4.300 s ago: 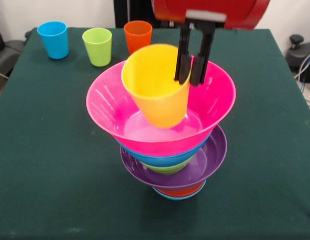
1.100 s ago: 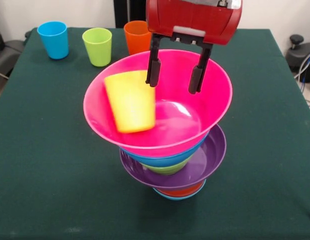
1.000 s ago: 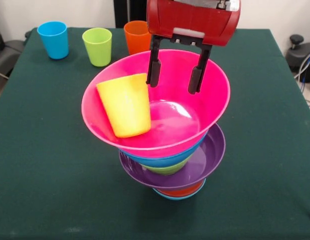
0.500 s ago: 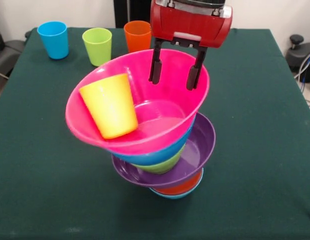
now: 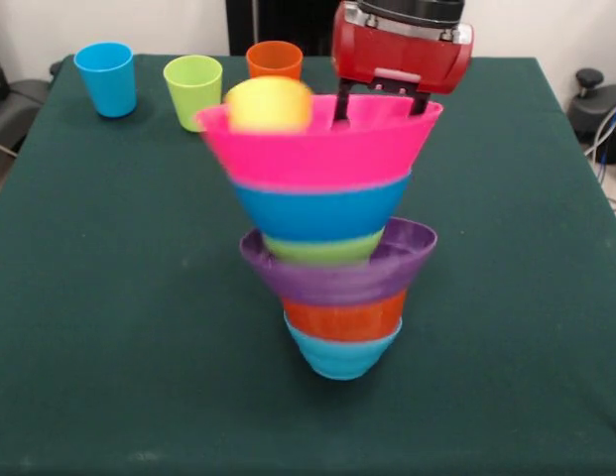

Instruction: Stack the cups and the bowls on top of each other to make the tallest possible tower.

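Bright, even indoor light fills the scene, with no hard glare. The dark green surface (image 5: 109, 297) is evenly lit and shows only a faint, soft shadow around the base of the tower (image 5: 332, 233). The tower's upper bowls are smeared by motion blur, and the yellow cup (image 5: 269, 104) at the rim is the blurriest (its outline is soft but can still be made out). The three cups at the back appear sharp.

The red and black arm reaches down from above at the far side, slightly right of centre; its gripper (image 5: 378, 107) points straight down, two dark fingers (image 5: 341, 109) set apart
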